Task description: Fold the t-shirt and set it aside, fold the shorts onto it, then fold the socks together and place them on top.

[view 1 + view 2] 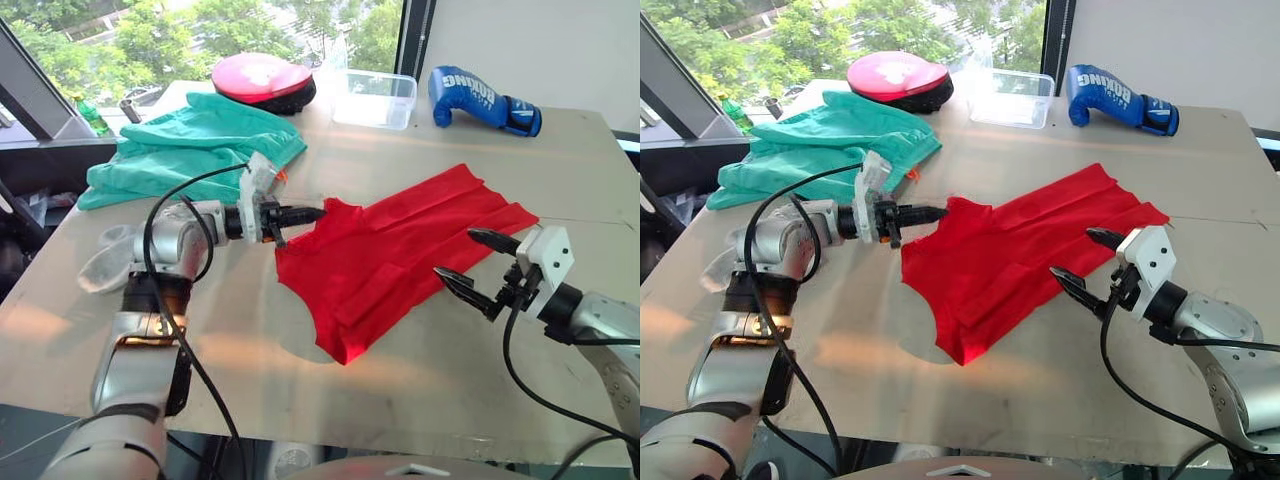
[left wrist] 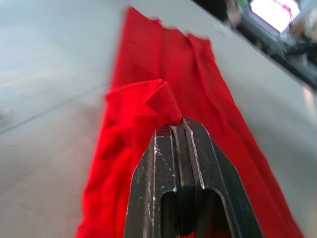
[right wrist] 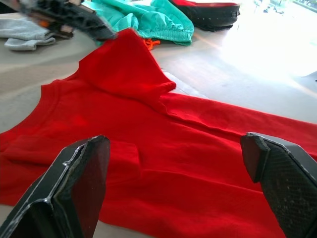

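The t-shirt (image 1: 400, 250) lies mid-bench, bright red thin cloth spread slantwise, with creases along its length and one sleeve edge lifted off the bench (image 1: 300, 370). The left hand (image 1: 305, 214) has its fingers pressed tight on that raised corner at the shirt's left side. The right hand (image 1: 468, 262) hovers with fingers spread wide at the shirt's near right edge. The teal shorts (image 1: 190, 145) sit crumpled at the far left, and the grey socks (image 1: 105, 255) lie at the left edge.
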Motion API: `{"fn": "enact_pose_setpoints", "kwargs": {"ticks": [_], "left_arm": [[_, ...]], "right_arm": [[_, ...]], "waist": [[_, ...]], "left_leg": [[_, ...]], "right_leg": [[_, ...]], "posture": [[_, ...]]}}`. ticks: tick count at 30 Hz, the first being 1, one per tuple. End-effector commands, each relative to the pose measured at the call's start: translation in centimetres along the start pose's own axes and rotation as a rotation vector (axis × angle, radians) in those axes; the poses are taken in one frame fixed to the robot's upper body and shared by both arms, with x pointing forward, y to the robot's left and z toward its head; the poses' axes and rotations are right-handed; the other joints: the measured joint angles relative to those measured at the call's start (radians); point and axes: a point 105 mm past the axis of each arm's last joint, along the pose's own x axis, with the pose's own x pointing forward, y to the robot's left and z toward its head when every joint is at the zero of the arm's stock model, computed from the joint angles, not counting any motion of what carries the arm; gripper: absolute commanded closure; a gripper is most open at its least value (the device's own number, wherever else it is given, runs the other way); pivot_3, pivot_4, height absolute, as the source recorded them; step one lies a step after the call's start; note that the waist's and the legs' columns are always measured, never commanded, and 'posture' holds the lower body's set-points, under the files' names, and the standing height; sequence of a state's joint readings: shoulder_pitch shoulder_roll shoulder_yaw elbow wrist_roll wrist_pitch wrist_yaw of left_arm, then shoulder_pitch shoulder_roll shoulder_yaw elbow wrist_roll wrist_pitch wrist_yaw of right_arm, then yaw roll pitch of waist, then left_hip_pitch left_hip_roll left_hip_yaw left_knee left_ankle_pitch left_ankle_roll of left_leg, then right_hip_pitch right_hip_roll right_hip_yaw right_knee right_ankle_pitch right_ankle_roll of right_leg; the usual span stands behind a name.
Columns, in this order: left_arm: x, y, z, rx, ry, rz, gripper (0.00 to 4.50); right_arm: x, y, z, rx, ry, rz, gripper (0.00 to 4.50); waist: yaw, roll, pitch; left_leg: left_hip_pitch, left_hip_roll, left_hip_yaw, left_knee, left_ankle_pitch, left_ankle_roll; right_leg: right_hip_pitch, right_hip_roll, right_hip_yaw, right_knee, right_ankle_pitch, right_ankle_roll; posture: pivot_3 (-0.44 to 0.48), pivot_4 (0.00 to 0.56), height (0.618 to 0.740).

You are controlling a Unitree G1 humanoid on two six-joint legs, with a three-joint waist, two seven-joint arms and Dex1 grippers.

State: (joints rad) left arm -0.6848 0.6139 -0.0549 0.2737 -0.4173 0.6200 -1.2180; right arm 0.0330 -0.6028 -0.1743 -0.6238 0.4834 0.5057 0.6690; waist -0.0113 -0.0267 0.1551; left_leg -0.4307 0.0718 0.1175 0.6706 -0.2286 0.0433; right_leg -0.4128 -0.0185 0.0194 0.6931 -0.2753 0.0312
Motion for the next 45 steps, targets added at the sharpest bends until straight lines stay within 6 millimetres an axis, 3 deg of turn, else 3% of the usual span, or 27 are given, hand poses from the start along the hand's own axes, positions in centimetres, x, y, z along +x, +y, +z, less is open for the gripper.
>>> {"fn": "enact_pose_setpoints", "kwargs": {"ticks": [1,6,14,21,24,28,31,33,36,40,45], "left_arm": [[0.6,-1.6,0.1,0.212,0.032,-0.074,4.47],[1.0,-3.1,-1.8,0.366,0.086,-0.172,4.47],[0.1,-3.7,-5.3,0.504,0.204,-0.275,4.47],[-0.1,-4.3,-6.2,0.516,0.224,-0.299,4.47],[0.1,-4.0,-5.9,0.486,0.229,-0.266,3.59],[0.5,-3.1,-3.9,0.471,0.139,-0.167,1.58],[-0.5,-2.9,-2.4,0.383,0.092,-0.158,0.16],[-1.6,-1.9,-0.7,0.314,0.047,-0.115,0.16],[-3.4,1.8,0.5,0.266,0.059,0.061,0.16],[-4.6,4.7,-0.5,0.223,0.129,0.181,0.16],[-4.3,5.0,-3.0,0.176,0.233,0.130,0.16]], "right_arm": [[-0.1,-0.2,1.1,-0.040,-0.035,-0.004,0.03],[-0.1,-0.2,1.0,-0.041,-0.035,-0.009,0.03],[-0.1,-0.3,0.9,-0.042,-0.028,-0.015,0.03],[-0.1,-0.4,0.7,-0.050,-0.013,-0.013,0.03],[0.0,-0.5,0.7,-0.051,-0.010,-0.009,0.03],[0.0,-0.6,0.4,-0.043,0.012,-0.001,0.03],[-0.1,-0.8,0.0,-0.042,0.040,-0.002,0.03],[-0.3,-1.0,-0.2,-0.033,0.058,-0.003,0.03],[-0.4,-0.5,-0.5,-0.009,0.078,0.033,0.03],[0.0,0.9,-0.4,0.020,0.082,0.111,0.03],[0.7,3.3,-0.2,0.052,0.079,0.220,0.03]], "waist": [[0.001,0.000,0.000],[0.002,0.000,0.000],[0.000,0.000,0.000],[0.001,0.000,0.000],[0.001,0.000,0.000],[0.001,0.000,0.000],[-0.001,0.000,0.000],[0.000,0.000,0.000],[0.001,0.000,0.000],[-0.002,0.000,0.000],[0.000,-0.001,0.000]], "left_leg": [[0.000,0.000,0.000,0.000,0.000,0.000],[0.000,0.000,0.000,0.000,0.000,0.001],[0.000,0.000,0.000,0.000,-0.001,0.001],[0.000,0.000,0.000,0.000,-0.001,0.001],[0.000,0.001,0.000,0.000,-0.001,0.001],[0.000,0.001,0.000,0.000,-0.001,0.001],[0.000,0.001,0.000,0.001,-0.001,0.001],[0.000,0.001,0.000,0.001,0.000,0.001],[0.000,0.001,-0.001,0.001,0.000,0.001],[0.000,0.000,0.000,0.001,0.000,0.001],[-0.001,0.001,0.000,0.000,0.000,0.001]], "right_leg": [[0.000,0.000,0.000,0.000,0.000,0.000],[0.000,0.000,0.000,0.000,0.000,0.000],[0.000,0.001,0.000,0.000,0.000,0.000],[0.000,0.001,0.000,0.000,0.000,0.000],[0.000,0.001,0.000,0.000,0.000,0.000],[0.000,0.001,0.000,0.000,0.000,0.000],[0.000,0.001,0.000,0.000,0.000,0.000],[0.000,0.001,0.000,0.000,0.000,0.000],[0.000,0.002,-0.001,0.000,0.000,0.000],[0.000,0.002,0.000,0.000,0.000,0.000],[-0.001,0.002,-0.001,0.000,0.000,0.000]], "posture": [[0.000,0.150,0.735],[0.000,0.150,0.735],[0.000,0.150,0.735],[0.000,0.150,0.735],[0.000,0.150,0.735],[0.000,0.150,0.735],[0.000,0.150,0.735],[0.000,0.150,0.735],[0.000,0.150,0.735],[0.000,0.150,0.735],[0.000,0.150,0.735]]}}
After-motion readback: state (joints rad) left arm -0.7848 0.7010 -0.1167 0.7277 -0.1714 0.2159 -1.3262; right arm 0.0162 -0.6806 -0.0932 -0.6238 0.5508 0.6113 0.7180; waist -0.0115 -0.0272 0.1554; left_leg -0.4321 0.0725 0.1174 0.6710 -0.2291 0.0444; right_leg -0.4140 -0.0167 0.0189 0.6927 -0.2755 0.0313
